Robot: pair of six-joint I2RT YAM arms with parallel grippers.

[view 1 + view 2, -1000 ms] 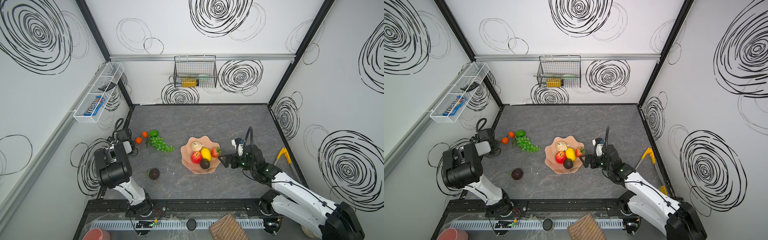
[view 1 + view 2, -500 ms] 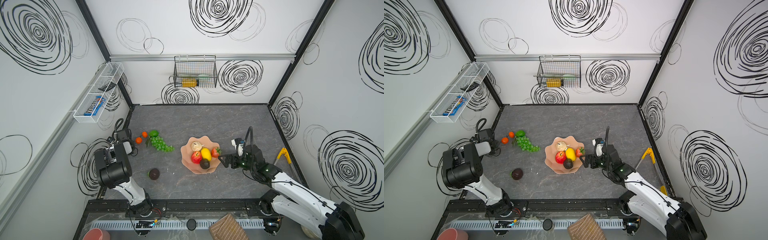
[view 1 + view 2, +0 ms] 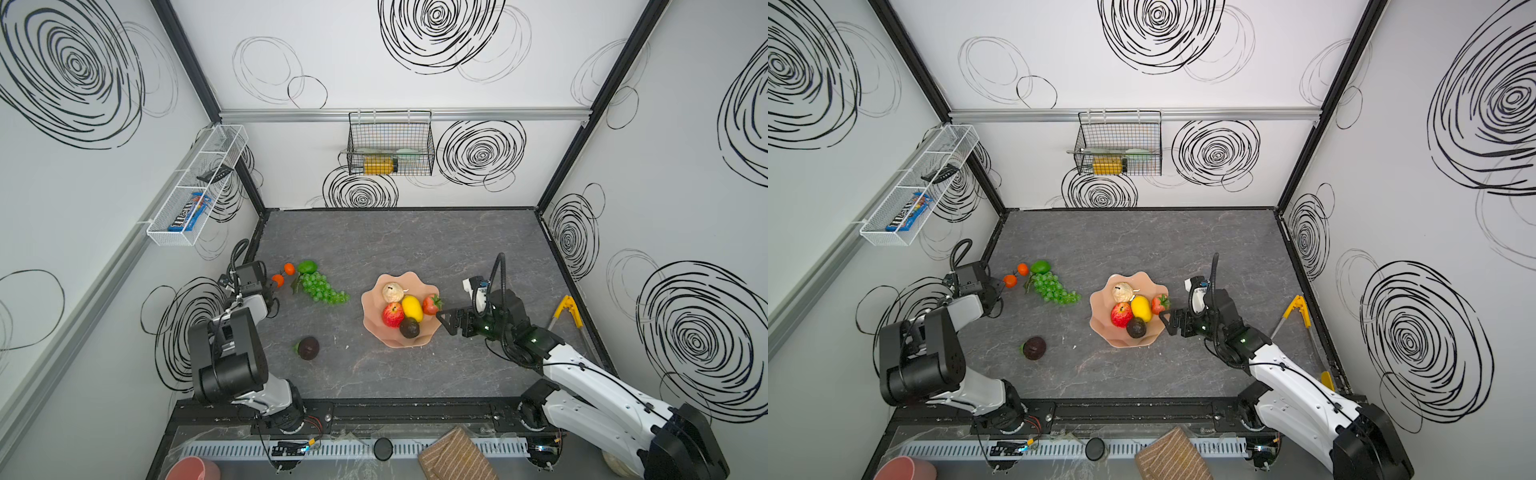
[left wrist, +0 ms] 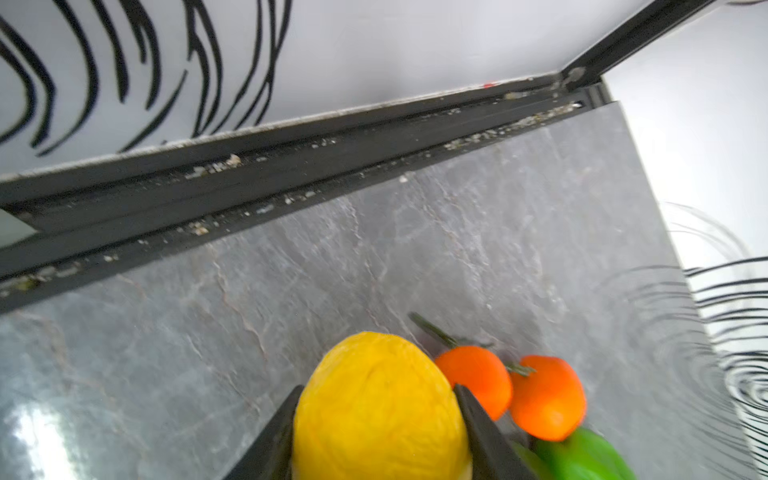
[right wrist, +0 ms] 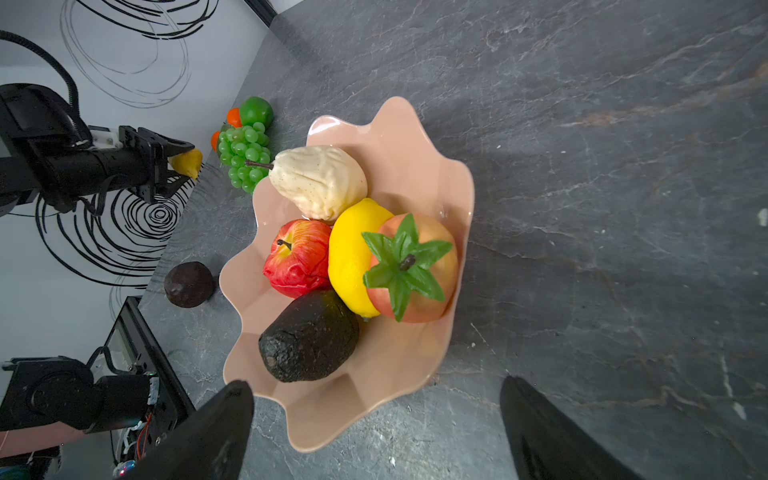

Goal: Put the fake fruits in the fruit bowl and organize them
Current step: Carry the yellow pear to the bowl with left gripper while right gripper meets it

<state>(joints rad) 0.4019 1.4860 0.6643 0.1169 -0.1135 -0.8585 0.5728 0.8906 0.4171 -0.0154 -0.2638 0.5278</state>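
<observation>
Left wrist view: left claw pinching a yellow fruit; both top views hide it. Right claw spread beside bowl.

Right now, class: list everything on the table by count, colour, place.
fruit bowl: 1, pink, centre
apple: 1, red, in bowl
lemon: 1, yellow, in bowl
tomato: 1, red, in bowl
pear: 1, beige, in bowl
avocado: 1, dark, in bowl
oranges: 2, orange, left side
lime: 1, green, by oranges
grapes: 1, green, by lime
round fruit: 1, dark, front-left
tongs: 1, yellow-handled, right edge
yellow fruit: 1, yellow, in left gripper
left gripper: 1, black, gripping it
right gripper: 1, black, open by bowl
</observation>
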